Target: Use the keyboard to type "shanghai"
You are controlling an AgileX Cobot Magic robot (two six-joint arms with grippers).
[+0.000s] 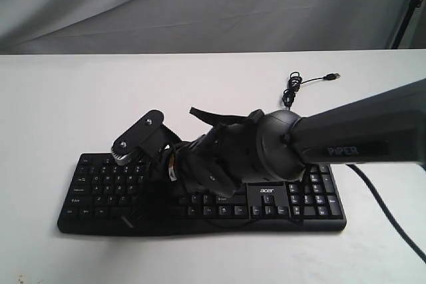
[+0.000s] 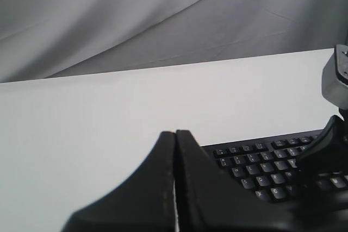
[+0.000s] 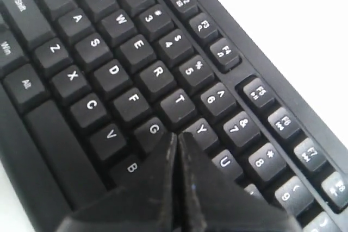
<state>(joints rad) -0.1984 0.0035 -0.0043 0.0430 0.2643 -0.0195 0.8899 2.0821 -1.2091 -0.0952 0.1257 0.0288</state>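
the wide black plastic keyboard (image 1: 100, 187) lies on the white surface (image 1: 66, 98), its middle hidden by the dark arm (image 1: 359, 131). the right gripper (image 3: 177, 137), covering the key beside g, and the left gripper (image 2: 175, 134) are both closed, empty.

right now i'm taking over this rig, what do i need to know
Left claw: shut, beside the keyboard end, off the keys.
Right claw: shut, tips over the keys by G and Y; pressing or not, cannot tell.
The keyboard lies flat on the table.
Done: unknown, nothing shows typed letters.
To do: finish "shanghai".
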